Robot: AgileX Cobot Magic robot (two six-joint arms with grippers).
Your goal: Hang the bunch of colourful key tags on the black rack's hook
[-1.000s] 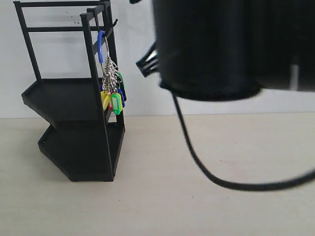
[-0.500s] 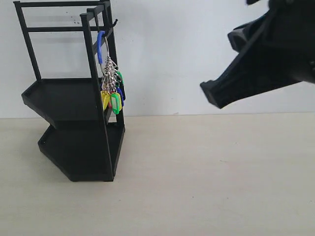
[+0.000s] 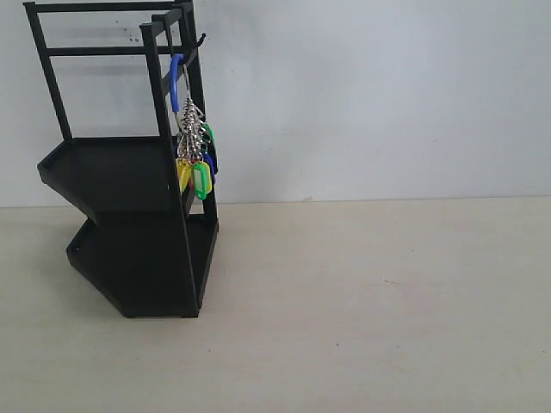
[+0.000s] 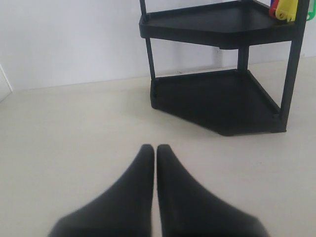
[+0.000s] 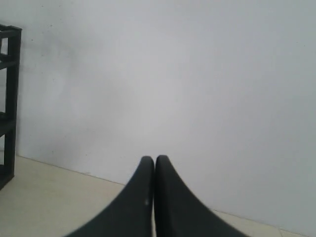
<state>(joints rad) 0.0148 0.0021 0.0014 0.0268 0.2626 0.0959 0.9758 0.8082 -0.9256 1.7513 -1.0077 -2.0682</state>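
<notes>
Left tool (image 4: 155,147) closed, beige tabletop (image 3: 387,301), white wall (image 3: 387,103)

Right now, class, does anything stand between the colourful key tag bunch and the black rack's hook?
Nothing visible does. The colourful key tag bunch already hangs by its blue loop from the black rack's upper frame at the hook. The left gripper and right gripper are shut, away from it.

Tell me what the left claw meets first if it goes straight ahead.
Probably the rack, at its bottom corner post; the shut left claw points about there, though depth is unclear.
</notes>
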